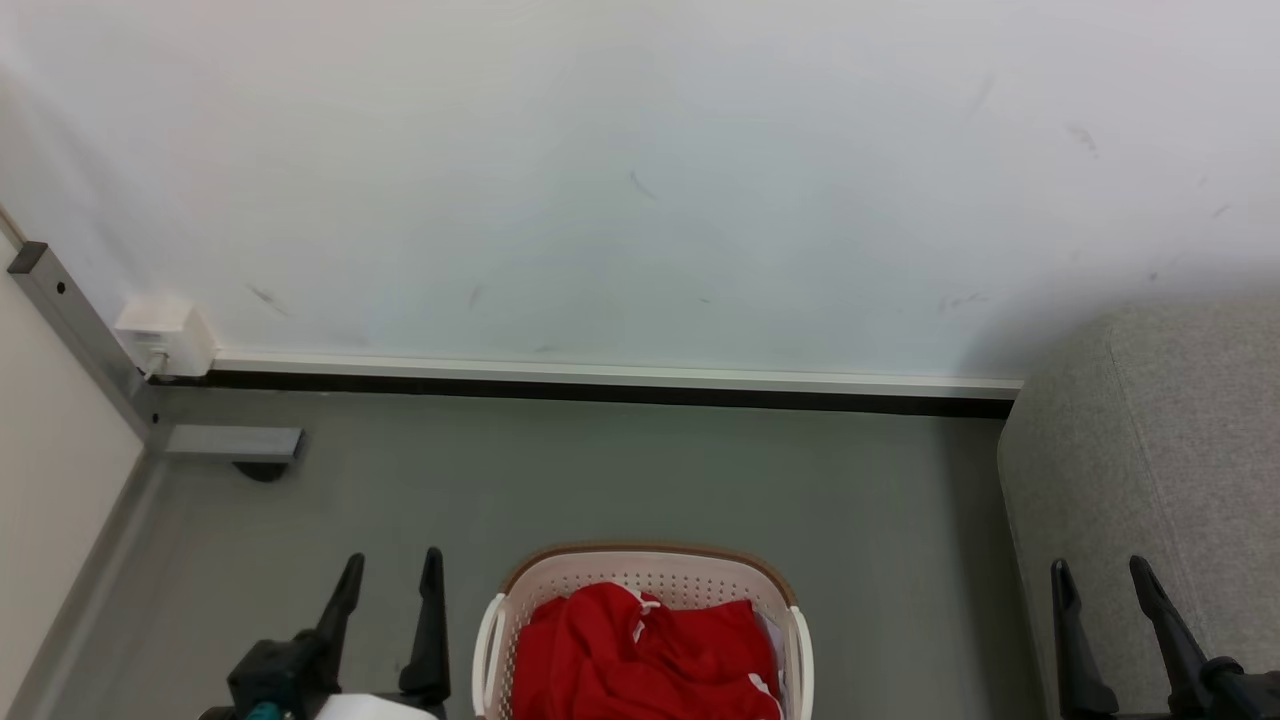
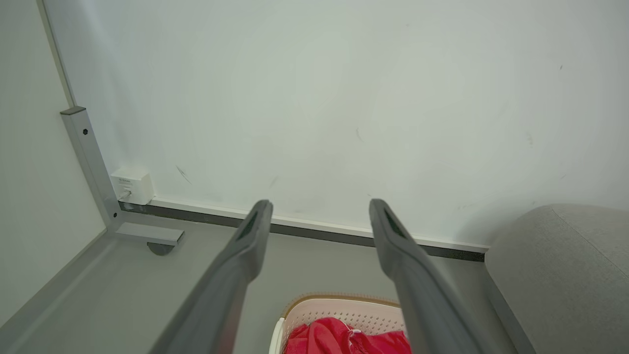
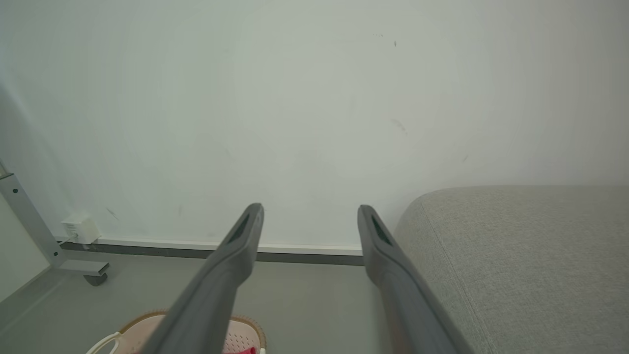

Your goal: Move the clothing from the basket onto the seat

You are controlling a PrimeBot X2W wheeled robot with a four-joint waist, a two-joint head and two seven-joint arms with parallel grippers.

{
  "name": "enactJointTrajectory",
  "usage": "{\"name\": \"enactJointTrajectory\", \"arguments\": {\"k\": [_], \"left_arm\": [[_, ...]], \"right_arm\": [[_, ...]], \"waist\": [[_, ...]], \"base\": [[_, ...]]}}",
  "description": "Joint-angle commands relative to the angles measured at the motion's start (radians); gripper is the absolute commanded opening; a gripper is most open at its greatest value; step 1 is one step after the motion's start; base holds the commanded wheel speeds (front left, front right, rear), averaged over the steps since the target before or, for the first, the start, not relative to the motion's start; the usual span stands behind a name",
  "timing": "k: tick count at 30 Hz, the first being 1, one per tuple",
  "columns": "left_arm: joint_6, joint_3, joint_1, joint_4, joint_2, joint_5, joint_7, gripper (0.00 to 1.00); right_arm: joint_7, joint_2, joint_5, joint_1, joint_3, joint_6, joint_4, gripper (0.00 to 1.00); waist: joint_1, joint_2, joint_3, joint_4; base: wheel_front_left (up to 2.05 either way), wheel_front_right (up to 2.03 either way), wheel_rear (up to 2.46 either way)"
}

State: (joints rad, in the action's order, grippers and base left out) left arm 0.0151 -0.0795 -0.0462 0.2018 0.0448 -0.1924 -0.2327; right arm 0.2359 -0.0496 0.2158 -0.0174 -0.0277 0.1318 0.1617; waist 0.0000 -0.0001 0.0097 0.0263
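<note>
From the head, the white basket (image 1: 640, 578) with little holes and a brown rim sits on the grey floor (image 1: 600, 470) at the bottom middle; the red clothing (image 1: 640, 650) with bits of white trim lies bunched up inside it; the grey sofa (image 1: 1150, 450) stands at the right, near the basket but apart from it; the left gripper (image 1: 393, 556) is at the lower left, just beside the basket, its jaws spread wide and holding nothing; the right gripper (image 1: 1098, 563) is at the lower right in front of the sofa, its jaws spread wide and empty too; a small white box (image 1: 165, 335) sits low on the wall (image 1: 640, 150) at the left. From the left wrist, the two dark fingers (image 2: 236, 265) stand far apart; the far end of the basket and some red clothing peek in at the bottom between them; the sofa's round arm is at the right. From the right wrist, the fingers (image 3: 231, 265) stand far apart as well; the sofa is on the right; the basket rim and a scrap of red show at the bottom left.
</note>
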Motion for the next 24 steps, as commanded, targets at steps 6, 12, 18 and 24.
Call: {"name": "enactJointTrajectory", "arguments": {"k": [6,12,18,24], "left_arm": [[0.009,-0.001,0.008,0.006,0.009,0.057,-0.020,1.00],[0.010,0.000,0.011,0.016,0.009,0.088,-0.031,1.00],[0.011,0.002,0.007,0.022,0.009,0.093,-0.032,1.00],[0.012,0.005,0.004,0.025,0.009,0.083,-0.032,1.00]], "right_arm": [[0.017,-0.001,-0.046,-0.006,-0.001,-0.002,-0.001,1.00],[0.028,-0.002,-0.070,-0.012,0.006,-0.002,0.001,1.00],[0.030,-0.002,-0.072,-0.013,0.008,-0.002,0.004,1.00],[0.030,-0.002,-0.065,-0.012,0.007,-0.002,0.007,1.00]], "waist": [[0.0000,0.0000,0.003,0.003],[0.0000,0.0001,0.004,0.003],[0.0000,0.0001,0.006,0.002],[0.0000,0.0001,0.006,0.000]], "base": [[0.00,0.00,0.00],[0.00,0.00,0.00],[0.00,0.00,0.00],[0.00,0.00,0.00]]}}
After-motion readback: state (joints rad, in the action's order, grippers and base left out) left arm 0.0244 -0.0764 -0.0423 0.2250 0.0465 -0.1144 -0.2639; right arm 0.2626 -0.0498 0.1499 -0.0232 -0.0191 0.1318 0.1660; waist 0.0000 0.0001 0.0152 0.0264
